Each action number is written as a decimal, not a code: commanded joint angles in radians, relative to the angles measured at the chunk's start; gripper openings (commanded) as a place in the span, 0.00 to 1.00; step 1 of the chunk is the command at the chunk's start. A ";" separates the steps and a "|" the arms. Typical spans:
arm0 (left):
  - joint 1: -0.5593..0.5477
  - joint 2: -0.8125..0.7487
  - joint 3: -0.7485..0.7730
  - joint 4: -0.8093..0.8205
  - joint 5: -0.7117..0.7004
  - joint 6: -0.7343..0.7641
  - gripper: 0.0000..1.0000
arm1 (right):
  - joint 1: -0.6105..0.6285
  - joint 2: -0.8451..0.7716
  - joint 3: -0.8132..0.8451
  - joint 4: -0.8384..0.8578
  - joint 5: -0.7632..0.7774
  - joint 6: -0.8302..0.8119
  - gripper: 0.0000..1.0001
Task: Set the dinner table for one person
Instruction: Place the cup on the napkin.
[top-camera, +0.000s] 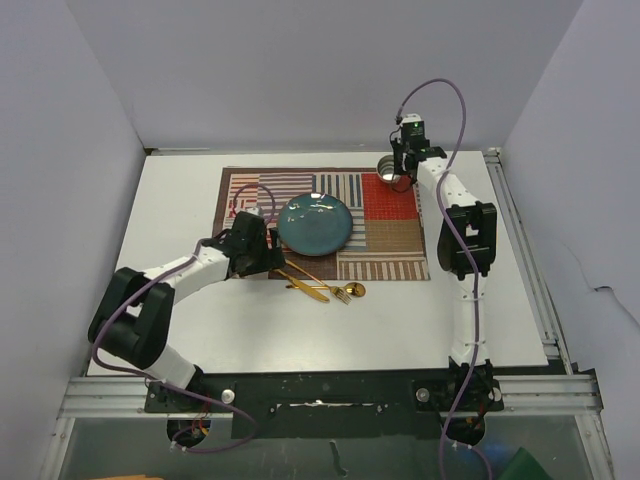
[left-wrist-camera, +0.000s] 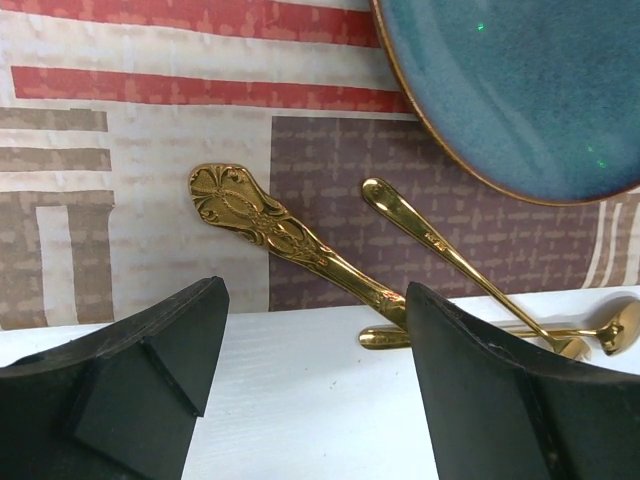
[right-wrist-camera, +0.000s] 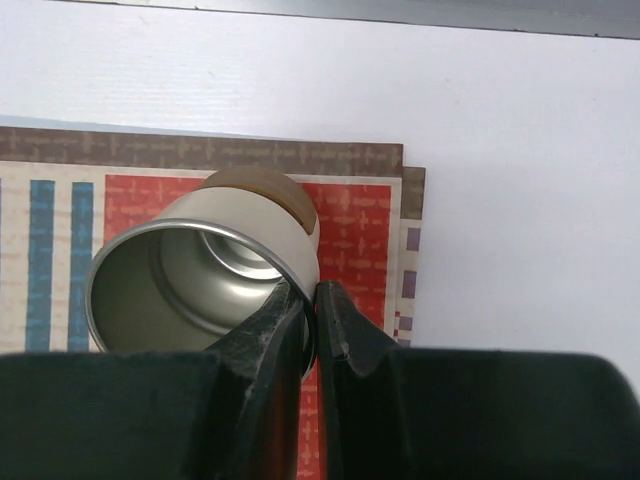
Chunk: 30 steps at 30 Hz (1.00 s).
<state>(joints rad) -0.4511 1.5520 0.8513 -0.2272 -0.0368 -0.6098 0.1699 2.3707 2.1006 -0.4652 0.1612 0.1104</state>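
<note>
Two arms share the table (top-camera: 380, 330) spread beneath them: right jaws pinch the metal cup (right-wrist-camera: 240, 215) rim near the far right corner, so it should land upright; left jaws gape above gold cutlery (left-wrist-camera: 290, 240)

Tilted metal cup (right-wrist-camera: 200, 290), rim pinched by the right gripper (right-wrist-camera: 312, 300), over red patch of placemat (right-wrist-camera: 360, 230), white dinner table (right-wrist-camera: 500, 120) beyond

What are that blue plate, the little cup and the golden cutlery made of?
The plate looks like glazed ceramic: glossy mottled teal with a brown rim. The cup seems to be metal, likely steel: silvery sheen with reflections inside. The cutlery looks like polished gold-coloured metal, one handle embossed; plated or solid, I cannot tell.
</note>
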 joint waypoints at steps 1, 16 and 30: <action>-0.004 0.034 0.021 0.056 -0.002 0.002 0.73 | 0.004 -0.008 0.066 0.018 -0.048 0.025 0.00; -0.027 0.076 0.038 0.069 0.003 -0.008 0.73 | -0.018 -0.049 0.120 -0.036 -0.184 0.130 0.00; -0.035 0.057 0.044 0.054 -0.010 -0.011 0.73 | -0.028 -0.013 0.090 -0.065 -0.267 0.159 0.00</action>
<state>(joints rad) -0.4770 1.6199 0.8577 -0.2050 -0.0563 -0.6102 0.1493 2.3772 2.1818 -0.5545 -0.0772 0.2630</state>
